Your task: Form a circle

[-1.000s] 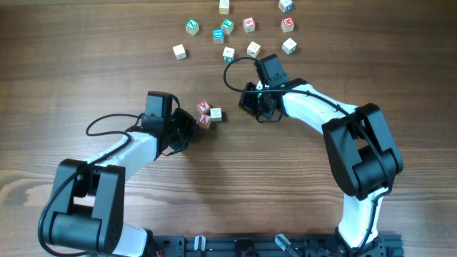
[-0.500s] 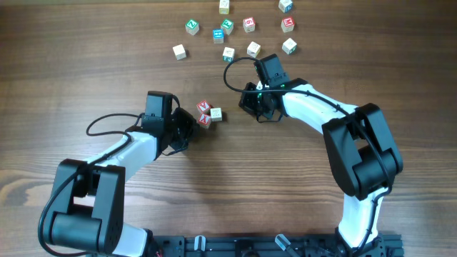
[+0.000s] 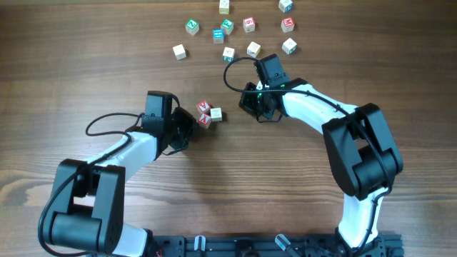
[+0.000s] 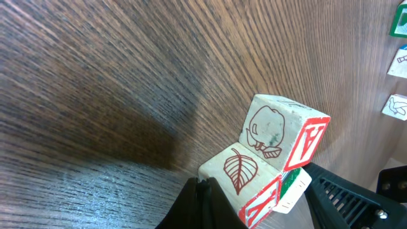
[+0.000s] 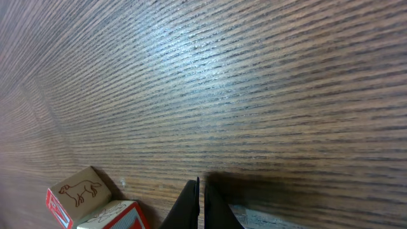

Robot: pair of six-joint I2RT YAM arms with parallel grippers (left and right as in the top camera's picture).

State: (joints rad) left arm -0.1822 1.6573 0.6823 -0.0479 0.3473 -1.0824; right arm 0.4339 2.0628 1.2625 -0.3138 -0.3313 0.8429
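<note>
At the left of the overhead view, the left tool (image 3: 190,124) sits low on the desk (image 3: 86,57) with its fingers pressed together and nothing between them. Its tip is just beside the lower-left edge of the three-cube group (image 3: 208,113), perhaps touching it. Closed like this, it looks set to push rather than grab, which suits such small pieces.

The group lies just left of frame centre: two red-printed cubes touching, with a pale cube (image 3: 216,113) tucked against their right side. The left wrist view shows leaf and fruit faces packed tight.

In the upper middle, loose cubes (image 3: 235,28) of mixed colours lie well apart from the group, likely the stock to draw from.

Right of the group, the right tool (image 3: 246,103) is also closed and empty. It is near the pale cube but apart from it, probably placed as a stop on that side. Three cubes are far from a ring, I judge.
</note>
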